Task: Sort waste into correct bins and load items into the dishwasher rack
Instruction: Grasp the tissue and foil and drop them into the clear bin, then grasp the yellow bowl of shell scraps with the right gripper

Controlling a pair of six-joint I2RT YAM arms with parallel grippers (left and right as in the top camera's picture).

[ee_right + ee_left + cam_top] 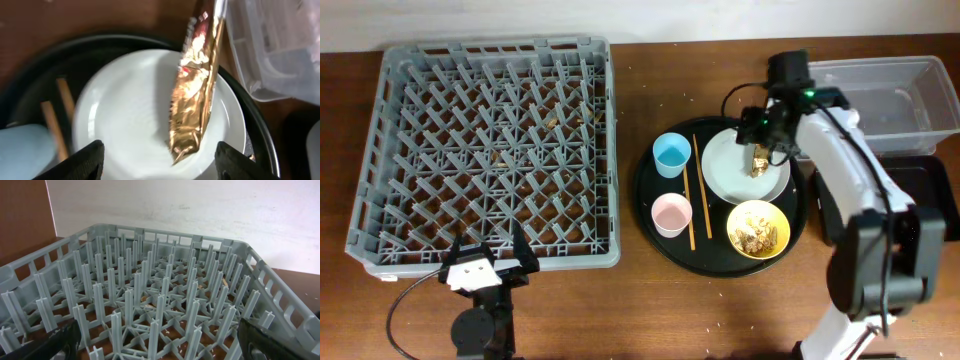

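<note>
The gold-brown wrapper lies on the pale grey plate inside the round black tray. My right gripper is closing just above the plate, its fingers either side of the wrapper's lower end. The yellow bowl holds beige food scraps. The light-blue cup, pink cup and chopsticks sit on the round tray. My left gripper is open at the near edge of the grey dishwasher rack. No paper scraps show.
The clear plastic tub stands at the back right, with the shallow black tray in front of it, partly hidden by my right arm. Small crumbs lie on the rack floor.
</note>
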